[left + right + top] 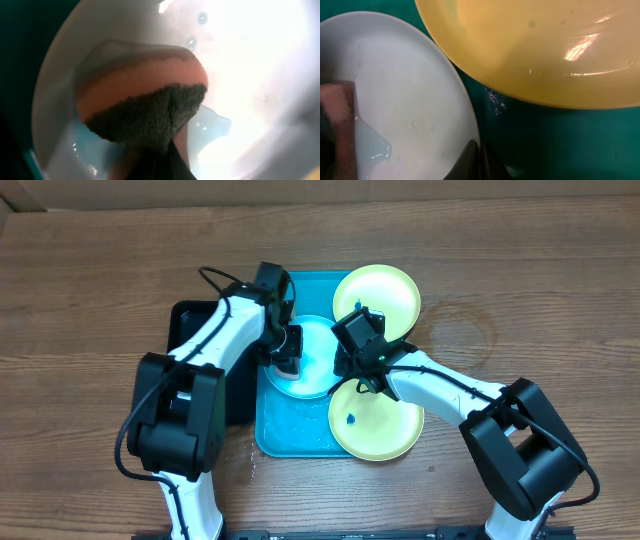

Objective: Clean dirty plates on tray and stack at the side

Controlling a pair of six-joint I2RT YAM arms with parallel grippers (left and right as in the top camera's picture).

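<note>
The light cyan plate lies on the turquoise tray. My left gripper is shut on an orange sponge with a dark scouring side, pressed onto the wet cyan plate. My right gripper is shut on that plate's right rim, its fingertips on either side of the edge. One yellow-green plate lies at the tray's far right corner. Another, with blue specks, lies at the near right. A yellow-green plate fills the top of the right wrist view.
A narrower black tray lies to the left of the turquoise tray, under my left arm. Water droplets sit on the tray floor between the plates. Both yellow-green plates overhang the tray's right rim onto the wooden table.
</note>
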